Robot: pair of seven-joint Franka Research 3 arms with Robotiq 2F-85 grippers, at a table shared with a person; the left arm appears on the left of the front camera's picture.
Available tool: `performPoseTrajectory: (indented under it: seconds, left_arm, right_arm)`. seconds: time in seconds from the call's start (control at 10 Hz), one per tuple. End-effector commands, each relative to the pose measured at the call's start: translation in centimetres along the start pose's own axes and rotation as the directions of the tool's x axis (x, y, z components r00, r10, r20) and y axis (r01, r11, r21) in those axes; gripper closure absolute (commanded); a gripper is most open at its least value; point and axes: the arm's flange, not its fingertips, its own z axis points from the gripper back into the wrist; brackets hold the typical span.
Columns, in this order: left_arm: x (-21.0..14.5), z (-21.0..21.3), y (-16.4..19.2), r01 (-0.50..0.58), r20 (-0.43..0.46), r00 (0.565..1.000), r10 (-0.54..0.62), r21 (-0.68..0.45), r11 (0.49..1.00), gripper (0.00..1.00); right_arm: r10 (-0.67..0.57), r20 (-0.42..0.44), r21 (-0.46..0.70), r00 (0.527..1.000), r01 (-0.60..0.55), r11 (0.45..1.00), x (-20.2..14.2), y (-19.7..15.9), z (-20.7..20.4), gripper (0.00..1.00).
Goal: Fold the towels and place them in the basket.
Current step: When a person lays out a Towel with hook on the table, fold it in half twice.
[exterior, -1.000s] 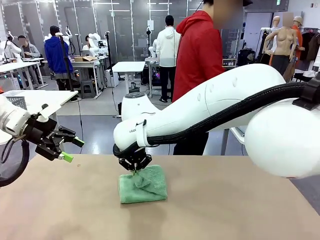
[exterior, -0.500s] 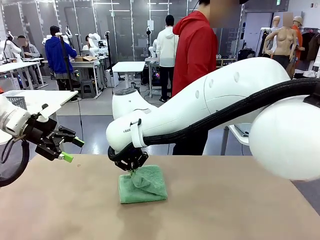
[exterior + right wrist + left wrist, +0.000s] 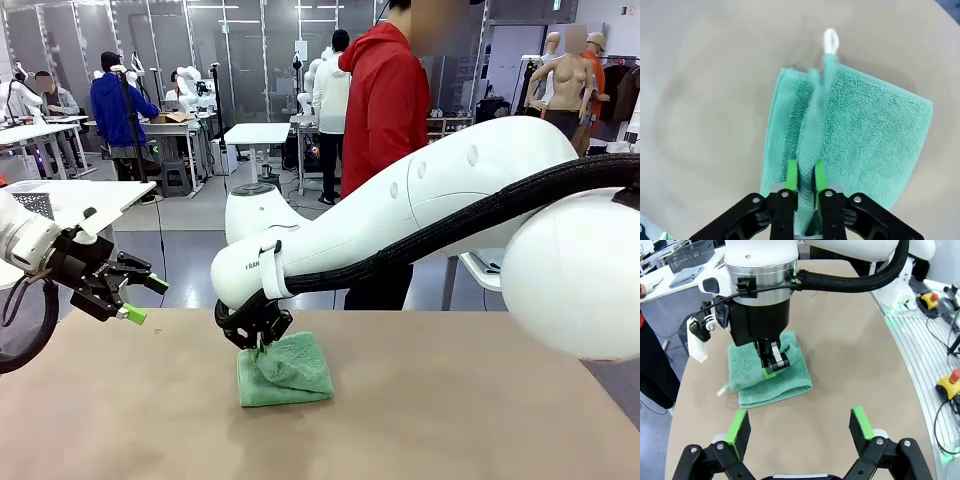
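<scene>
1. The right arm (image 3: 430,200) slants in over the table's middle and bars any approach to the green towel (image 3: 292,372) from the right and the far side.
2. The right gripper (image 3: 259,347) pinches a fold at the towel's left edge, covering that side.
3. The table (image 3: 450,420) lies bare in front of the towel and to both sides.
4. The left gripper (image 3: 147,300) hangs well apart at the left edge, jaws wide.

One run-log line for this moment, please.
right pincer: pinching a ridge of the folded mint green terry towel | left pincer: open, empty, above the tan table | towel: lying on the table
</scene>
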Motion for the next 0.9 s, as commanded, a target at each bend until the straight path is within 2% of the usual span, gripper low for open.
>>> performPoseTrajectory:
  seconds: [0.0,0.1,0.2,0.3,0.4,0.5,0.6,0.7,0.8]
  left_arm:
    - [0.0,0.1,0.0,0.000,-0.009,1.000,0.000,0.000,1.000,0.00]
    - [0.0,0.1,0.0,0.000,-0.009,1.000,0.000,0.000,1.000,0.00]
    - [0.0,0.1,0.0,0.000,-0.009,1.000,0.000,0.000,1.000,0.00]
    - [0.0,0.1,0.0,0.000,-0.009,1.000,0.000,0.000,1.000,0.00]
    - [0.0,0.1,0.0,0.000,-0.009,1.000,0.000,0.000,1.000,0.00]
    - [0.0,0.1,0.0,0.000,-0.009,1.000,0.000,0.000,1.000,0.00]
    - [0.0,0.1,0.0,0.000,-0.009,1.000,0.000,0.000,1.000,0.00]
    - [0.0,0.1,0.0,0.000,-0.009,1.000,0.000,0.000,1.000,0.00]
    - [0.0,0.1,0.0,0.000,-0.009,1.000,0.000,0.000,1.000,0.00]
  right_arm:
    - [0.010,0.034,0.066,0.999,-0.012,0.998,-0.7,-0.4,0.0,0.55]
    - [0.016,0.052,0.078,0.998,-0.020,0.997,-0.8,-0.3,0.4,0.71]
    - [0.026,0.058,0.094,0.998,-0.031,0.995,-1.3,-0.2,1.0,0.35]
    - [0.038,0.066,0.106,0.997,-0.044,0.993,-1.9,-0.5,2.1,0.51]
    - [0.035,0.079,0.121,0.996,-0.045,0.992,-3.0,-2.0,3.7,0.15]
    - [0.017,0.104,0.121,0.994,-0.030,0.992,-4.2,-4.2,5.5,0.31]
    - [-0.004,0.108,0.154,0.994,-0.012,0.988,-5.7,-7.0,7.3,0.00]
    - [-0.038,0.125,0.169,0.991,0.017,0.985,-7.1,-9.2,8.6,0.11]
    - [-0.081,0.130,0.188,0.988,0.055,0.981,-8.2,-11.3,9.5,0.11]
